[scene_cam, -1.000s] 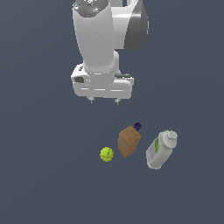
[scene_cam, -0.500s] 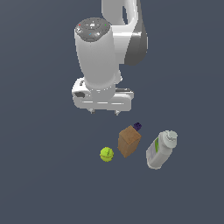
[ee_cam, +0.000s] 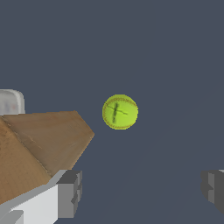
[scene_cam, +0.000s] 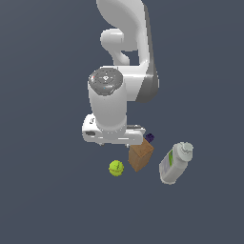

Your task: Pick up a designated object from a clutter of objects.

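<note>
- Step in hand, as I judge it: the approach. The white Panda arm's gripper (ee_cam: 142,189) hangs above the clutter, nothing held.
- Fingers (ee_cam: 70,192) spread wide apart in the wrist view, one grey pad at each side of the frame, bare dark counter (ee_cam: 166,65) between them.
- Target: small yellow-green tennis ball with faint dark seam lines (scene_cam: 116,168), lying on the counter by itself. It sits at the exterior view's left of the brown cardboard-like box (scene_cam: 140,155), near it with a visible gap.
- In the wrist view the ball lies ahead of the open fingers, not between them; the box crowds in close to one finger.
- White bottle with a green-and-white label (scene_cam: 174,163) lies tilted at the exterior view's right of the box, well clear of the ball.
- Next move calls for: centring the fingers over the ball, then descending straight, keeping the box-side finger off the box edge. A round ball may roll if nudged off-centre.
- Hard to make out: the fingers are hidden behind the hand body in the exterior view; height above the counter unclear. A small purple piece (scene_cam: 149,138) at the box's top is in view just right of the hand. The bottle shows only as a pale sliver in the wrist view.
</note>
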Controlling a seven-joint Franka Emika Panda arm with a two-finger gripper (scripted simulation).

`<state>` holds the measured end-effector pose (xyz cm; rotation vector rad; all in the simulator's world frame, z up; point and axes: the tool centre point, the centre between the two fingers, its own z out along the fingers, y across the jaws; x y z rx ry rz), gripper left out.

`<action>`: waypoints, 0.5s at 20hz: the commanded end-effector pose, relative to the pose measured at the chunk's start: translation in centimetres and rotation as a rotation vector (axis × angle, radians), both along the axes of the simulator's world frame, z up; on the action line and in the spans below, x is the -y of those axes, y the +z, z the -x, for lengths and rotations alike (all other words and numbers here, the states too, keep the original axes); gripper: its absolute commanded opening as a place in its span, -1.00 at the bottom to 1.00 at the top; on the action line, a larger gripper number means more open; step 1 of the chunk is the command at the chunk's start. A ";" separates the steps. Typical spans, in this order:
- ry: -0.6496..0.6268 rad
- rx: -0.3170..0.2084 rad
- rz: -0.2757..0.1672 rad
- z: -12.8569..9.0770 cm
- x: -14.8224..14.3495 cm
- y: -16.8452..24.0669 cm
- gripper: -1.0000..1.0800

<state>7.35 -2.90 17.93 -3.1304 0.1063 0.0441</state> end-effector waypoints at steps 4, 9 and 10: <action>0.019 0.014 0.006 -2.3 -0.1 -4.1 0.92; 0.030 0.022 0.008 -3.5 -0.3 -6.8 0.92; 0.032 0.023 0.009 -3.7 -0.3 -7.2 0.92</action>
